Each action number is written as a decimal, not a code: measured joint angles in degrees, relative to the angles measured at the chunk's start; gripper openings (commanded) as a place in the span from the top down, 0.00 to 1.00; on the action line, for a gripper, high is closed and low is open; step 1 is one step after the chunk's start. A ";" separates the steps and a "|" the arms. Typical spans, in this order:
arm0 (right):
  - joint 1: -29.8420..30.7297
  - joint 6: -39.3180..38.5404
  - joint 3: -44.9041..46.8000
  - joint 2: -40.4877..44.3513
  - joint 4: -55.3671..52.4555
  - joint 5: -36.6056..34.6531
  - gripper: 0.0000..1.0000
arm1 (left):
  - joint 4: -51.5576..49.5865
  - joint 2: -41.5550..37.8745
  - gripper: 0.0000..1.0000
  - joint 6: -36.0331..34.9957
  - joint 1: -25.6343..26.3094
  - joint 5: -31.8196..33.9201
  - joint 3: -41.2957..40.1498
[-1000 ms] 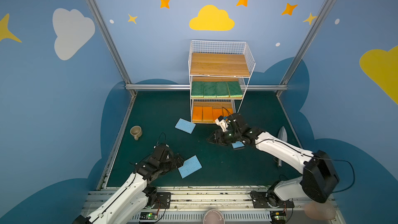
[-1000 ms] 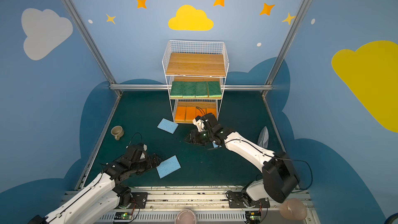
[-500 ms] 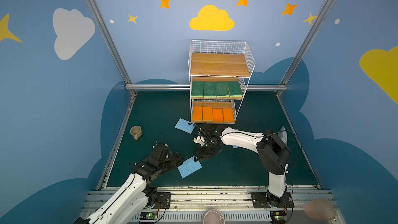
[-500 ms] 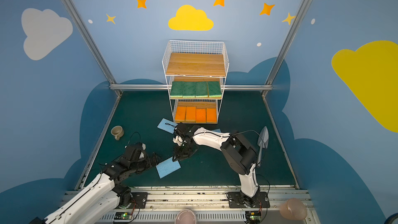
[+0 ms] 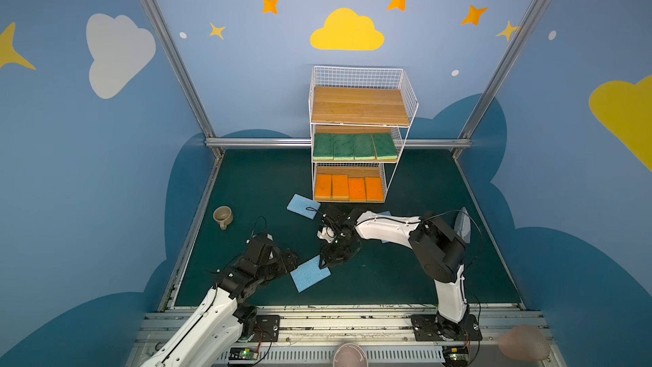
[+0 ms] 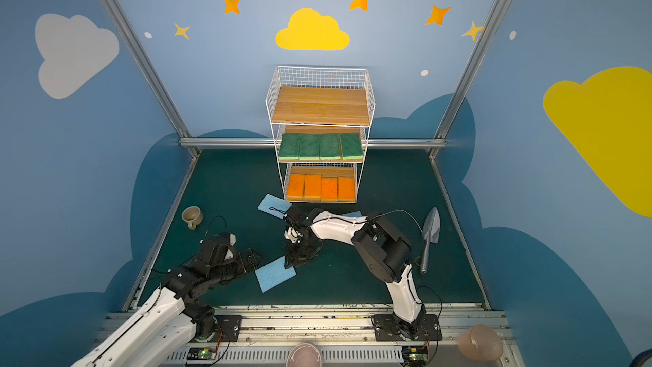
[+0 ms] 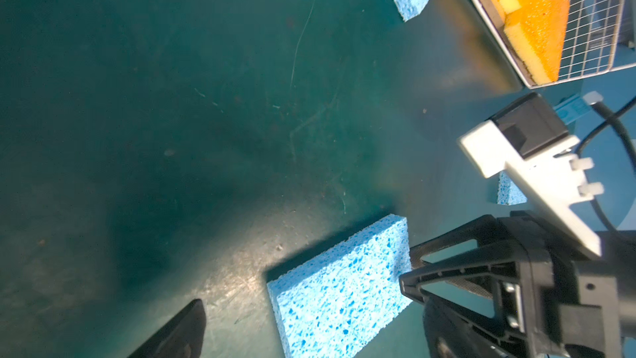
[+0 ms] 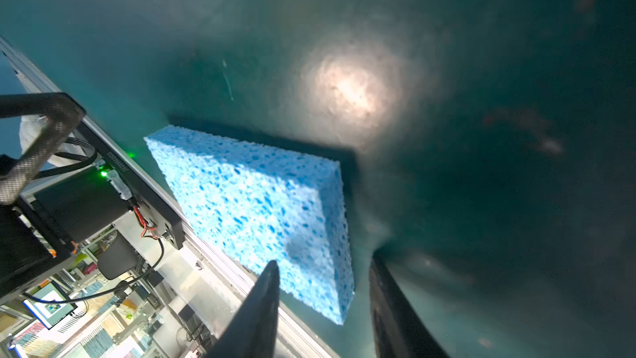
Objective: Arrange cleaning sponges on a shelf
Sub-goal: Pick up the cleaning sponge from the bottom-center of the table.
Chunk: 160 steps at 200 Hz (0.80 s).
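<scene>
A light blue sponge (image 5: 310,274) is lying flat on the green mat (image 5: 247,185) near the front edge, well apart from the shelf (image 5: 360,105). There, four green sponges (image 5: 354,146) are filling the middle tier and four orange ones (image 5: 349,187) the bottom, leaving the top plank bare. The right gripper (image 8: 325,268) is hanging at the sponge's far corner, jaws standing apart astride its edge, not yet pinching. The left gripper (image 5: 291,265) is hovering just beside the opposite edge, spread wide and holding nothing. Porous and thick, the sponge is looking light, soft and springy. A deeper bite across its thickness along the short edge, rather than at the corner tip, is looking safer against sagging or twisting. Two more blue sponges are lying nearer the shelf, one (image 5: 303,206) by its foot, the other largely hidden under the right arm.
</scene>
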State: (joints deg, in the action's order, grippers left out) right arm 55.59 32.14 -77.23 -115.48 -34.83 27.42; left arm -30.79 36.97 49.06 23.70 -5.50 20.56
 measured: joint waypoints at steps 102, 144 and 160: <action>-4.98 7.04 8.61 16.65 6.80 -1.81 1.00 | -4.70 0.83 0.01 -2.80 -0.66 0.20 12.20; -11.76 15.63 12.09 35.71 11.67 -3.41 1.00 | -7.06 3.26 0.00 -6.03 -2.67 0.55 19.93; -13.70 18.75 12.83 41.42 14.10 -6.27 1.00 | -7.23 3.78 0.00 -7.15 -3.52 0.48 22.23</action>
State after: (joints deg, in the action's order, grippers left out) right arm 41.89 50.89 -64.40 -74.06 -20.73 21.15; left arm -38.02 40.75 41.91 20.18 -5.02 42.78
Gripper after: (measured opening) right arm 0.047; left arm 0.996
